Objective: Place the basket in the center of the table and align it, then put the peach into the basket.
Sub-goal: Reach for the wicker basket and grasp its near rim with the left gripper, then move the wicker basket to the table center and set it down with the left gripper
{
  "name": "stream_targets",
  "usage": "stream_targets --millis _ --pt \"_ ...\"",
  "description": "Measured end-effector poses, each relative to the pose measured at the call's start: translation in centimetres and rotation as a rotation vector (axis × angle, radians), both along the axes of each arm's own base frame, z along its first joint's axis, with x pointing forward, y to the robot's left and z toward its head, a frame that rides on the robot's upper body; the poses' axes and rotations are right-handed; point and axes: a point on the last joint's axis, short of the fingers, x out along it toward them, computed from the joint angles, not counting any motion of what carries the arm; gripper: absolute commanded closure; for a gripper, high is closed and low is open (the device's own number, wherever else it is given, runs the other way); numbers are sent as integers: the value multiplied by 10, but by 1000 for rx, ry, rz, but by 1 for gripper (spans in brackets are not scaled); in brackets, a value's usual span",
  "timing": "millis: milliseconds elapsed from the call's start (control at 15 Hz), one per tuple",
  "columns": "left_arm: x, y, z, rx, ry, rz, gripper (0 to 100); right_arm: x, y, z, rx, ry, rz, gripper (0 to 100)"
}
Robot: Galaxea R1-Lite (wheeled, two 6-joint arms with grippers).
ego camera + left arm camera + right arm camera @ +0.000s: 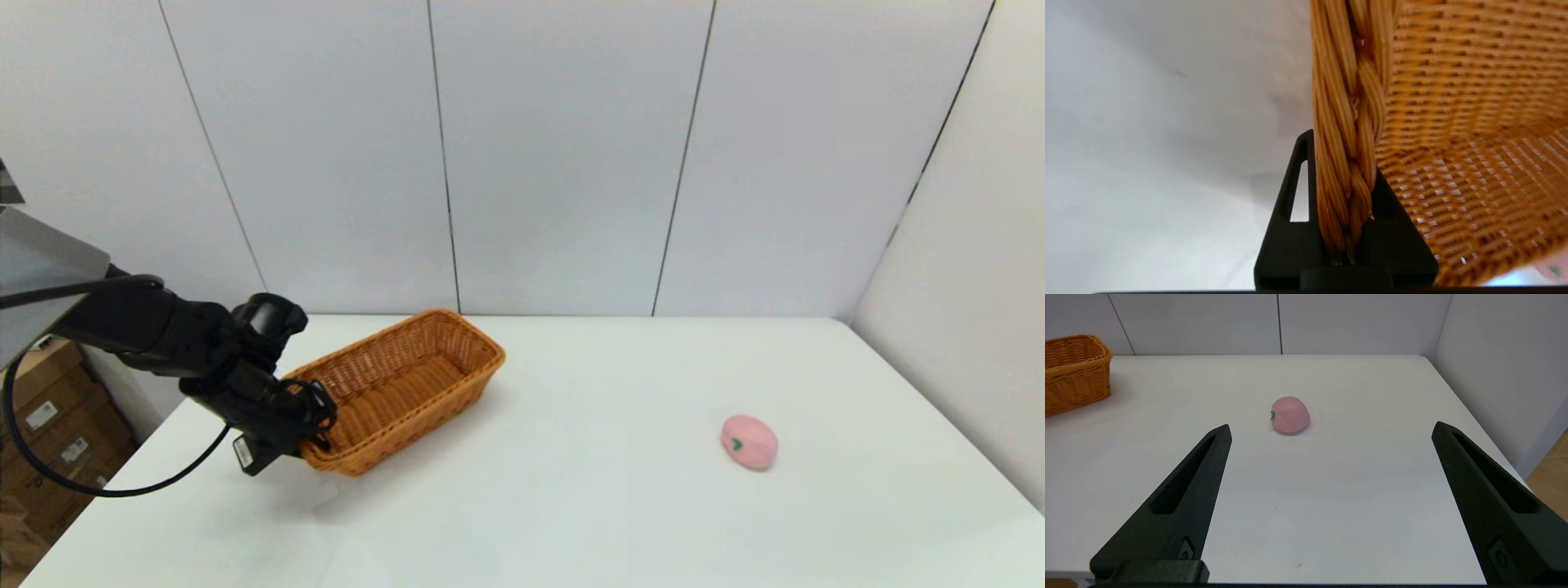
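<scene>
Fingers (1294, 192) of left gripper (314, 425) are pinched on the braided rim of the basket (400, 388), 1 finger outside the wall, 1 inside, at the basket's near-left short end. Rim sits deep between them in left wrist view, basket (1453, 122) filling much of that pic. Basket is on the left part of the desk (571, 490), angled diagonally w/ its far end toward the back wall. Near end looks slightly raised in head view; contact w/ desk there can't be confirmed. Basket interior shows nothing inside.

Right gripper (1331, 428): 2 fingers (1180, 506) spread wide apart, holding nothing, well above the near-right desk area, arm itself not seen in head view. Peach (749, 442) lies on the desk at right, well apart from the basket, green leaf mark facing the basket side. In right wrist view the peach (1290, 415) lies beyond the fingertips, between their lines, not touching either; basket (1073, 371) corner visible far off.
</scene>
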Motion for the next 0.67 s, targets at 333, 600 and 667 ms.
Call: stream_targets --millis 333,600,667 --pt "-6 7 18 -266 -31 -66 100 0 0 0 0 1 0 0" --pt "-20 3 42 -372 -78 -246 100 0 0 0 0 2 0 0" --pt "-25 -5 46 -364 -78 -295 100 0 0 0 0 2 0 0"
